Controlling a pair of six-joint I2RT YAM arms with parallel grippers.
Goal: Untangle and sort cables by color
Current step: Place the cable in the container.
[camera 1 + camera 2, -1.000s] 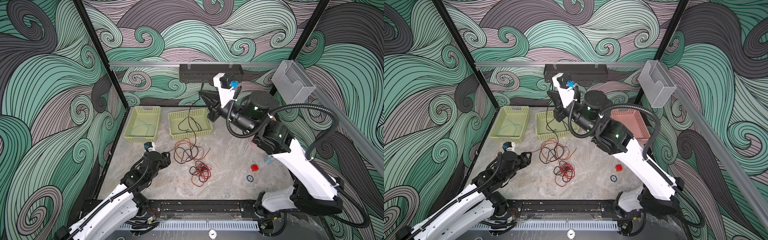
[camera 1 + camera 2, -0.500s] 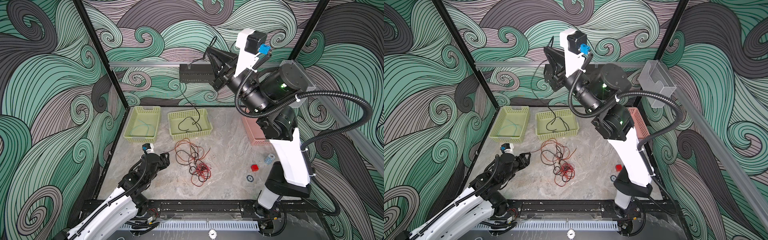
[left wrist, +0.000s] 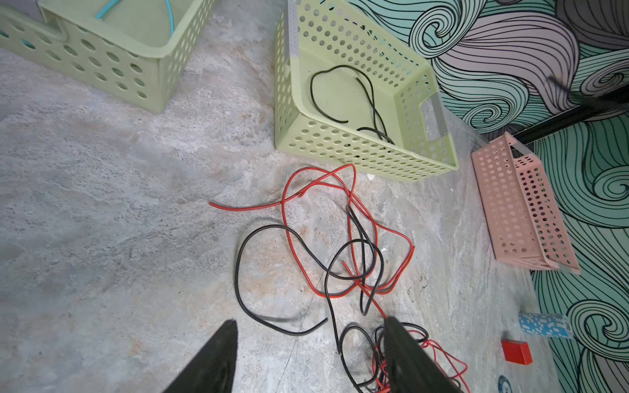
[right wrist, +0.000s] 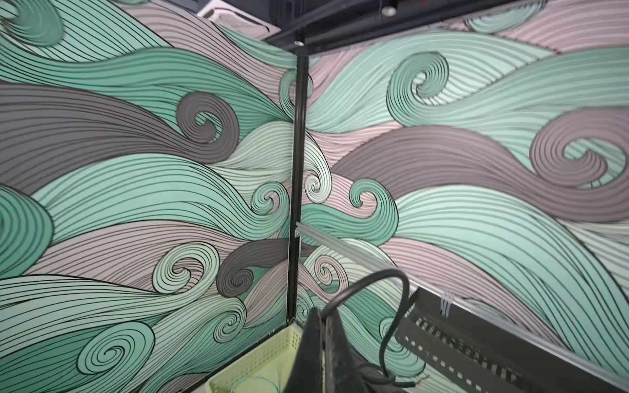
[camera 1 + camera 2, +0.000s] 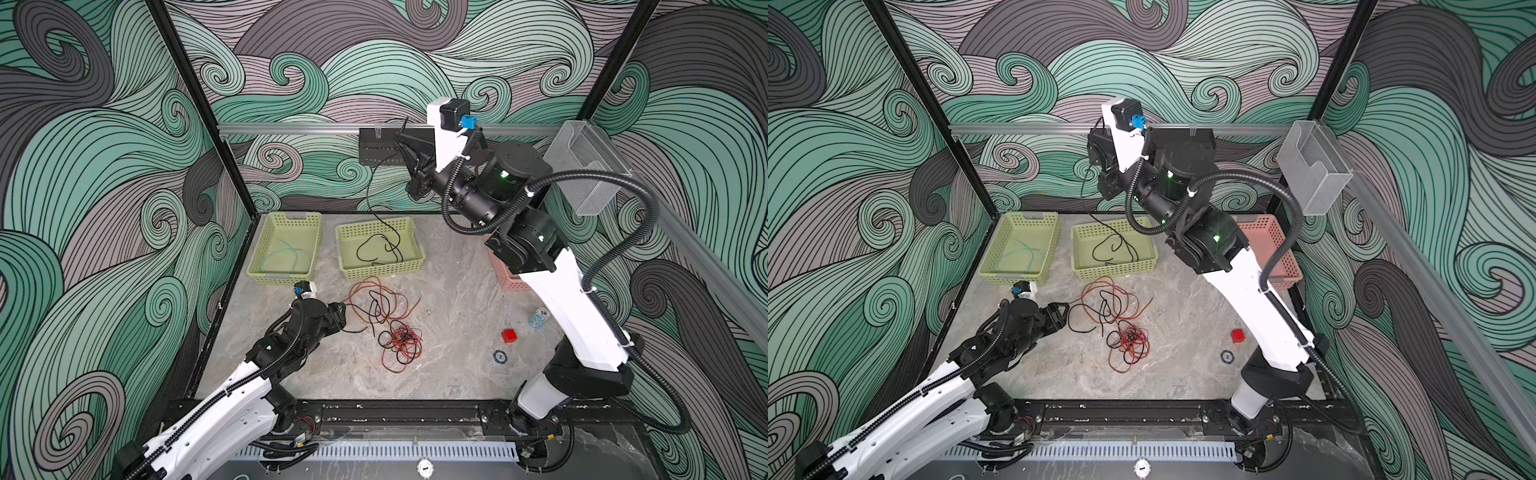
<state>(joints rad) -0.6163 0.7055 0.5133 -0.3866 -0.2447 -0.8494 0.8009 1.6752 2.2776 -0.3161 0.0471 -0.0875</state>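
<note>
I've got the jaws of R gripper (image 4: 321,314) pinched shut on a black cable (image 4: 377,273), held high so its slack feeds into the mid green basket (image 5: 382,271), while L gripper (image 3: 311,323) hangs part open, empty, beside the red/black tangle (image 5: 399,338), prob. for next pick.

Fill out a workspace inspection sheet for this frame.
Surface: marble-look table, in view.
Job's things: red-and-black tangle on table; teal cable in left green basket; black cable hangs into middle green basket.
Clutter: red block, chip stack, flat chip.
Grippers: left gripper open, low beside tangle; right gripper raised, shut on black cable.
Cables: ribbed hoses along both arms.
Surroundings: wave-patterned walls, pink basket, clear bin.
</note>
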